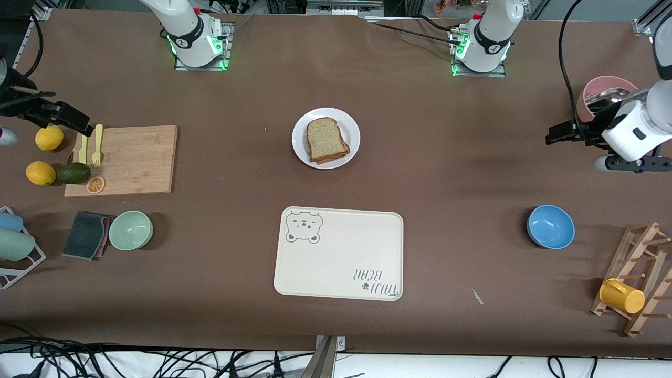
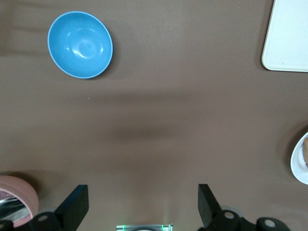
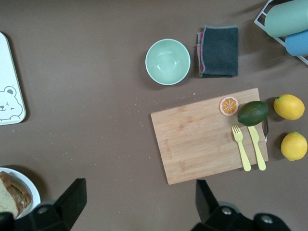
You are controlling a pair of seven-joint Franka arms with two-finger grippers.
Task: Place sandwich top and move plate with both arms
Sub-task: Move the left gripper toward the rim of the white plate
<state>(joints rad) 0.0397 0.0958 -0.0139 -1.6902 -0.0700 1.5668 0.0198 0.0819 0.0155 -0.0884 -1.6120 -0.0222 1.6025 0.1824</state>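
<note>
The bear tray (image 1: 338, 253) lies nearest on the counter (image 1: 446, 173); farther off, the sandwich top (image 1: 325, 138) rests on the white plate (image 1: 303, 137); the left claw (image 1: 557, 134) and right claw (image 1: 73, 122) wait at the counter's ends, fingers apart, holding nothing.

a brown-covered table (image 1: 420, 173) under even light, cables (image 1: 105, 362) along its edge.

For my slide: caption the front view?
Bread on plate above tray; both open grippers, left, right, wait at the table's ends.
</note>
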